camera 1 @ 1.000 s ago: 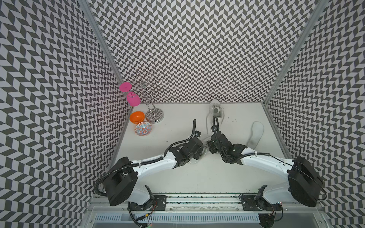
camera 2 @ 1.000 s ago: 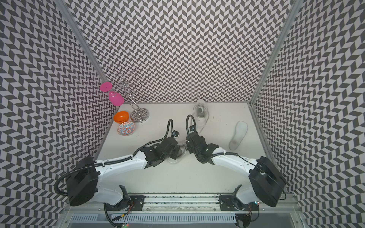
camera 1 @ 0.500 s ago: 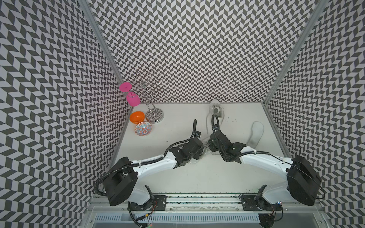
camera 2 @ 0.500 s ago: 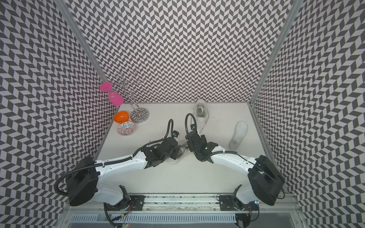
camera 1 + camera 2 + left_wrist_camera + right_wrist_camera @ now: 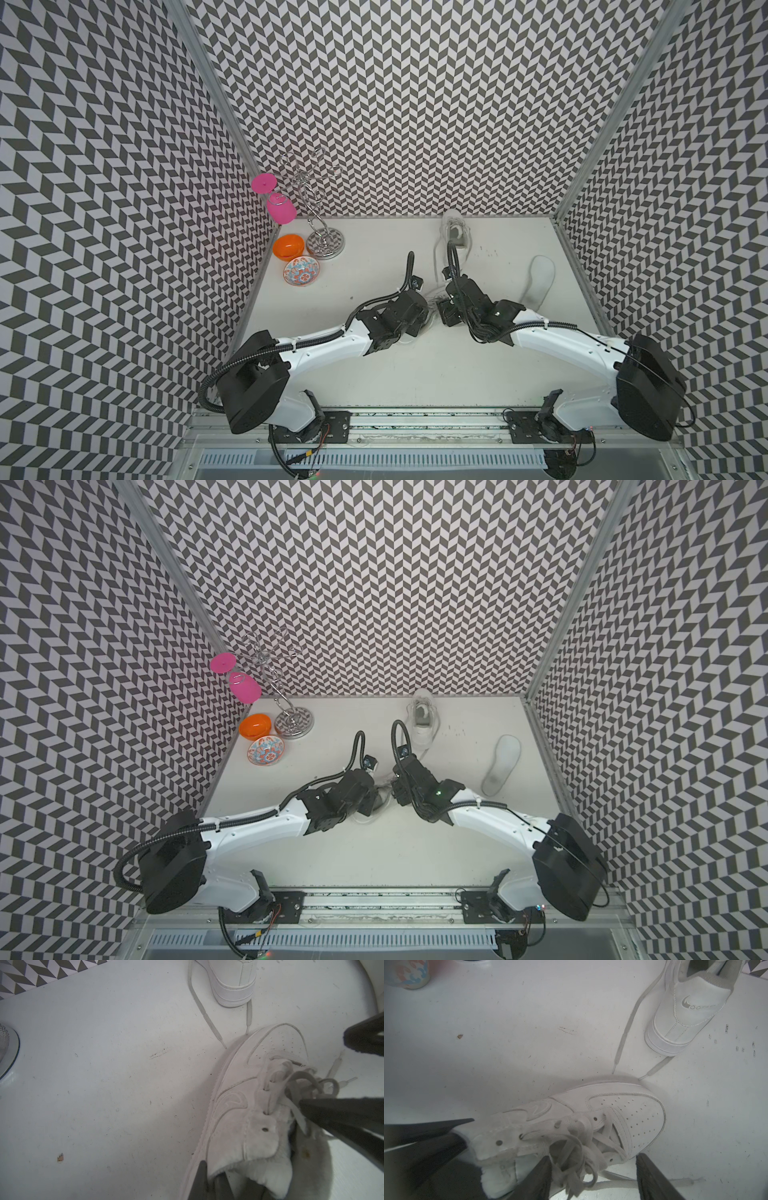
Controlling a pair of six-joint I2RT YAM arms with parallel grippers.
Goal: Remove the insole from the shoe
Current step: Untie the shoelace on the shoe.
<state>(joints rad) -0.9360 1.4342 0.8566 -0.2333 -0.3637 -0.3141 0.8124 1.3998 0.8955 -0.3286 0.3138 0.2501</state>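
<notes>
The shoe, white with a perforated toe and loose grey laces, sits mid-table between both arms. The left gripper is pinched tight on its heel collar. The right gripper stands spread over the laces, holding nothing. A second shoe sits just beyond the toe, and bare table lies leftward.

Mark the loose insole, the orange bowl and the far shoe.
Loose insole (image 5: 502, 766): in a top view, its middle.
Orange bowl (image 5: 286, 247): in a top view, its inside.
Far shoe (image 5: 422, 734): in a top view, its heel.
</notes>
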